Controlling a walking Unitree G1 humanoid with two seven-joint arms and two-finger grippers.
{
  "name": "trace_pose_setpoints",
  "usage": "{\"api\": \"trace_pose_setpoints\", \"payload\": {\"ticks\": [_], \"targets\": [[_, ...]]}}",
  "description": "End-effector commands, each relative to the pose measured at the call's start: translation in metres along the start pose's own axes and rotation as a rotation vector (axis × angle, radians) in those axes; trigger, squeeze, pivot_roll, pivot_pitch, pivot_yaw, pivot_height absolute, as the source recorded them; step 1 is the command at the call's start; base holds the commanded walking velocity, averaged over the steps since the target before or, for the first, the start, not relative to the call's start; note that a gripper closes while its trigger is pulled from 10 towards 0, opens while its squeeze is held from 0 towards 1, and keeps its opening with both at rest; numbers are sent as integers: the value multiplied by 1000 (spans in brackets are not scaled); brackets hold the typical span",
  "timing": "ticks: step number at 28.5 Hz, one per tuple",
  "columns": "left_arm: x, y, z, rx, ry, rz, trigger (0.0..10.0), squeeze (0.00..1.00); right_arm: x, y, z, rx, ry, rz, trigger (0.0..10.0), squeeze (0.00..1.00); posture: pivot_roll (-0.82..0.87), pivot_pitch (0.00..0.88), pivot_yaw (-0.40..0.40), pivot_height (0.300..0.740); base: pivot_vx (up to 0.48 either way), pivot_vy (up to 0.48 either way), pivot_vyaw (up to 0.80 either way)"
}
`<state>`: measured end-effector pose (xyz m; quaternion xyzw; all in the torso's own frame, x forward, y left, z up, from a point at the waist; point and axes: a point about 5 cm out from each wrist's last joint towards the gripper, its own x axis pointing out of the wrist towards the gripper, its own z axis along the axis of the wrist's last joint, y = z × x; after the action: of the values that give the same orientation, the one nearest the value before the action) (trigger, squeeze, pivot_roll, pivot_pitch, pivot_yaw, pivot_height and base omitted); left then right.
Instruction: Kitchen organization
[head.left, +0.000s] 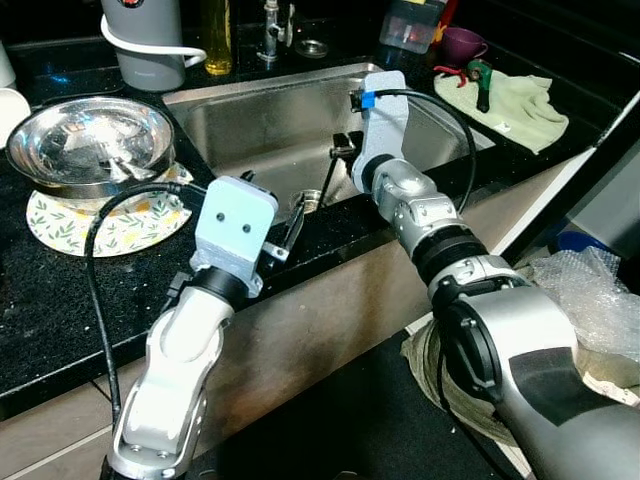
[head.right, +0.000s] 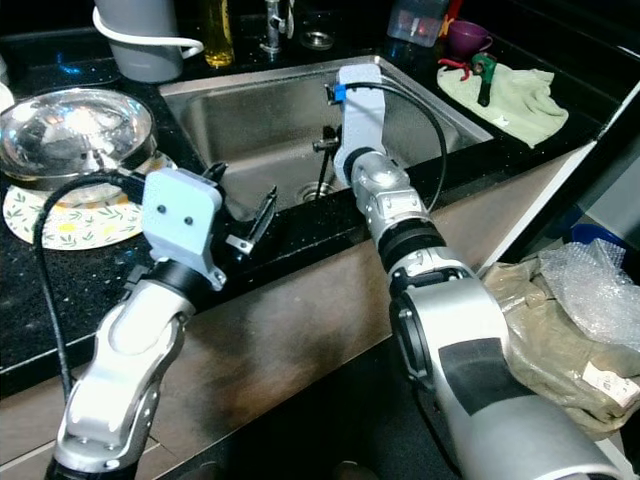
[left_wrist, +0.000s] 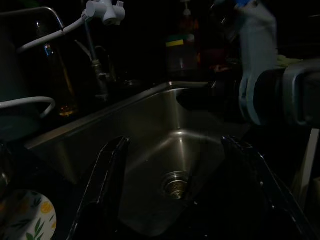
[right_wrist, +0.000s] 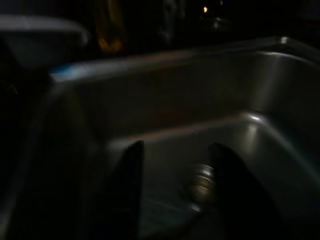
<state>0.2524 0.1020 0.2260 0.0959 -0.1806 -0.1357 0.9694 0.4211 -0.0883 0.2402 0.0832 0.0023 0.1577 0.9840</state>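
Over the front edge of the sink (head.left: 250, 110) both arms reach forward, and neither carries anything. The left gripper (head.left: 280, 225) hangs above the table's front rim just beside the basin, its two black fingers (left_wrist: 107, 172) spread wide apart with the drain (left_wrist: 176, 184) showing between them. The right gripper (head.left: 340, 160) is up over the basin, fingers parted as well, again with bare steel between them.

As for progress, little seems done yet (judging only from how things lie). The sink itself holds nothing that can be made out, so the basin may not be where the work lies. What looks left to sort sits around it: a steel bowl (head.left: 90, 140) on a patterned mat (head.left: 110, 225) toward the table's left edge, a grey appliance (head.left: 145, 40) and a yellow bottle (head.left: 217, 35) along the back edge, and near the back right corner a clear container (head.left: 412, 22), a purple cup (head.left: 460, 45) and a green cloth (head.left: 505, 105) with a dark-handled tool (head.left: 478, 80) lying on it.

With both grippers free and open, the task appears to be at an early stage, before any pick.
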Motion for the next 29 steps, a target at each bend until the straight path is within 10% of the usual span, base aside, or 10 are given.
{"api": "trace_pose_setpoints", "payload": {"ticks": [1,2,3,14,29], "targets": [[1,0,2,8,0,-3,10000,0,-4,-11,11,144,-101,31,10000,737,141,74,-117,732,0,0,0],[1,0,3,9,-1,-4,10000,0,-6,-16,13,206,-142,57,10000,180,141,74,-117,732,0,0,0],[2,0,3,9,-2,-4,10000,0,-8,-19,15,246,-170,73,10000,0,141,74,-117,732,0,0,0],[15,-5,17,91,-66,-111,10000,0,-48,-45,18,612,-426,403,10000,0,113,49,-84,732,0,0,0],[32,-1,62,250,-213,-166,10000,0,-69,-23,4,576,-387,574,10000,0,112,34,-68,732,0,0,267]]}}
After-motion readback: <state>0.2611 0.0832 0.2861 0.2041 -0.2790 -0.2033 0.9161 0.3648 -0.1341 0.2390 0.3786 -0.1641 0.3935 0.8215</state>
